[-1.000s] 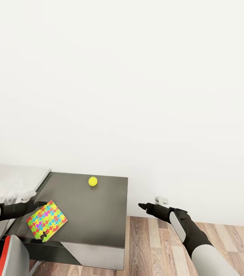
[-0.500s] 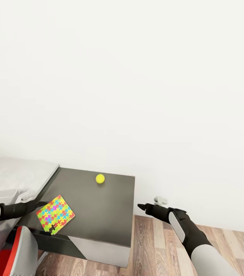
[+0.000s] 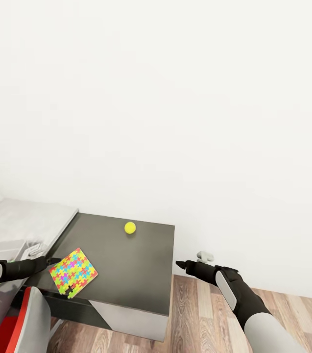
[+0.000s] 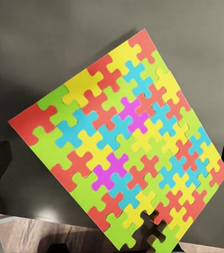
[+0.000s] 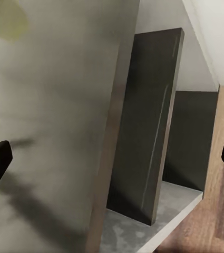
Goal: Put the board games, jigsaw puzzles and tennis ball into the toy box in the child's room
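On the dark table [image 3: 126, 264] a jigsaw puzzle [image 3: 73, 272] lies flat near the front edge at about eight o'clock from the tabletop's middle, and the tennis ball [image 3: 130, 227] sits near the far edge at twelve o'clock, well apart from the puzzle. The left gripper [image 3: 53, 261] hovers just beside the puzzle's nine o'clock corner, its jaws wide apart with nothing between them. The right gripper [image 3: 181, 264] hangs over the wood floor [image 3: 253, 314] at three o'clock of the table, jaws spread wide and empty. The bed [image 3: 23, 223] lies at nine o'clock of the table.
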You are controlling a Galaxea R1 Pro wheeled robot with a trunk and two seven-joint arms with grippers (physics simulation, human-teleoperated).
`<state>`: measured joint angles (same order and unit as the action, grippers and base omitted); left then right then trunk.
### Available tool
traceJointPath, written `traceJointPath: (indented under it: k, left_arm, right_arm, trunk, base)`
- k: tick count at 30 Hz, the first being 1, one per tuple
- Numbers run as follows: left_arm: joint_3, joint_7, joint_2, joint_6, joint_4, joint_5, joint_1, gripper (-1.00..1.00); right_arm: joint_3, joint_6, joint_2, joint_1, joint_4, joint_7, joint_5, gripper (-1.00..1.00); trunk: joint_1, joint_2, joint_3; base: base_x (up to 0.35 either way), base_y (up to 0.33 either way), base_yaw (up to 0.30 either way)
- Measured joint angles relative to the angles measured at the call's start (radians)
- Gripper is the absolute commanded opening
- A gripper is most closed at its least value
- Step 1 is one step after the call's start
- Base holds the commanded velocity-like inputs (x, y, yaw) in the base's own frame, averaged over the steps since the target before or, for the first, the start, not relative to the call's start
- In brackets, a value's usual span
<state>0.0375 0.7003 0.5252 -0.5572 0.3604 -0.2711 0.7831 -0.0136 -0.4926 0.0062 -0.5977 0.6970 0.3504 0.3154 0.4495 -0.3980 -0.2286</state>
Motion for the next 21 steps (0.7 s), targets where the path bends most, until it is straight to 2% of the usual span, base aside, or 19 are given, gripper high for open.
traceJointPath:
  k: [21]
  left_arm:
    - [0.001, -0.002, -0.004, -0.005, 0.000, 0.001, 0.000, 1.00]
  right_arm:
    - [0.000, 0.000, 0.000, 0.000, 0.000, 0.000, 0.000, 1.00]
  trunk:
    - [0.000, 0.000, -0.030]
  base:
    - [0.000, 0.000, 0.000]
